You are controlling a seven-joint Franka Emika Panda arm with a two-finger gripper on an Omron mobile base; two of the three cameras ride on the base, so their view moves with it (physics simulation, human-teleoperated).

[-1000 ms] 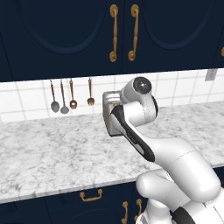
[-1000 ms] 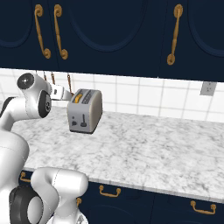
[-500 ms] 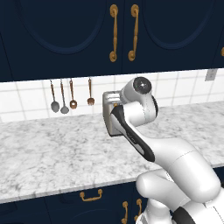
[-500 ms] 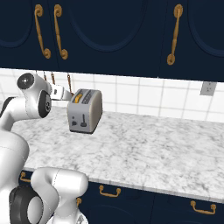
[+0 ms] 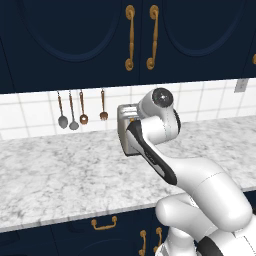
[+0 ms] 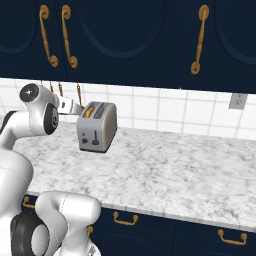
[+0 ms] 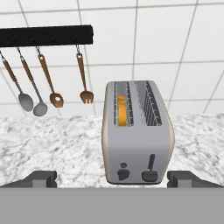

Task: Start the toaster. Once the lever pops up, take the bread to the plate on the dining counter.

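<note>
On marble worktop, unlabelled toaster point(image 7: 138, 135), bread point(image 7: 122, 111) inside

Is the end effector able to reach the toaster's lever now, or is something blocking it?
Probably yes. The open end effector faces the toaster, and nothing stands before its lever.

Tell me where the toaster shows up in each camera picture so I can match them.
Left base view: toaster at centre, partly behind the arm.
Right base view: left of centre on the worktop.
Hand view: centre, straight ahead.
Shared landmark: hanging utensils just left of it.
</note>
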